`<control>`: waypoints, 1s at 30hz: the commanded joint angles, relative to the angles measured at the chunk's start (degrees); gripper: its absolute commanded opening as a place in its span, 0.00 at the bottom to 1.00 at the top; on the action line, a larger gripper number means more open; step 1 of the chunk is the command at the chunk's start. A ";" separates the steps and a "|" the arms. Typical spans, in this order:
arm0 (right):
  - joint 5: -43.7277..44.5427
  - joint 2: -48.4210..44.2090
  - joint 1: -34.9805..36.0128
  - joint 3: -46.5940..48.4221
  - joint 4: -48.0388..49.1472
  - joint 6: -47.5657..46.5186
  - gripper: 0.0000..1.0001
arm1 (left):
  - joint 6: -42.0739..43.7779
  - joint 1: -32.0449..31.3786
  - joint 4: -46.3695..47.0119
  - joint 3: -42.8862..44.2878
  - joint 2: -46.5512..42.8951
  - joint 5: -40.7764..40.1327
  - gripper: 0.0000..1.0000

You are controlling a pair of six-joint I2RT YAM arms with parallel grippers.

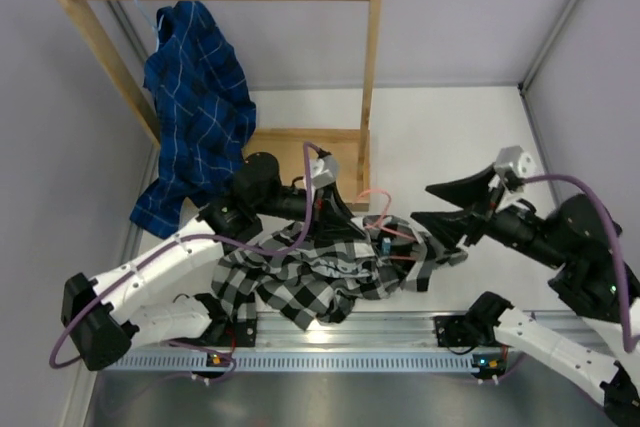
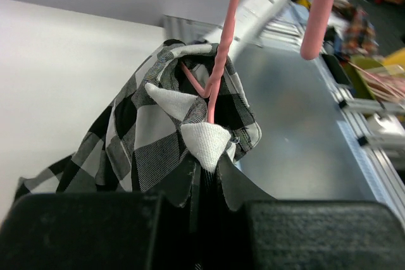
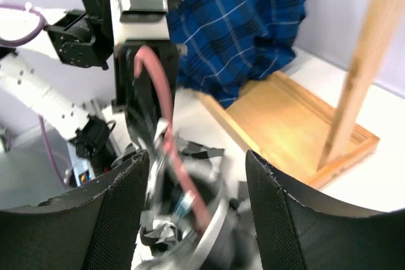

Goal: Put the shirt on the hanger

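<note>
Above the left gripper point(image 2: 205, 178) the hanger point(image 2: 219, 61) is cut off by the top edge; between the fingers of the right gripper point(image 3: 197, 216) the shirt point(image 3: 166, 227) is blurred.

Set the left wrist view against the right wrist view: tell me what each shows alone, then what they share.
Left wrist only: the shirt collar clamped in the shut left claw, seen close up. Right wrist only: the open right claw, the blue shirt and the wooden rack. Shared: the pink hanger and the shirt, both blurred in the right wrist view.
</note>
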 commanded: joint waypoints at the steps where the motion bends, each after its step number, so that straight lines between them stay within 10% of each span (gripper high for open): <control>1: -10.01 8.45 0.44 3.34 -1.00 -4.88 0.59 | 2.94 -4.57 6.02 3.83 1.52 8.91 0.00; 11: -26.82 12.34 0.44 -1.75 10.95 0.12 0.49 | 3.47 -5.63 5.32 6.20 3.37 10.06 0.00; 18: -7.68 4.71 0.44 -5.17 11.40 1.18 0.50 | 5.22 -5.63 2.33 6.91 3.03 9.54 0.00; 30: -20.83 0.98 0.44 -3.77 4.71 -4.36 0.54 | 4.52 -5.72 2.06 7.79 3.28 8.66 0.00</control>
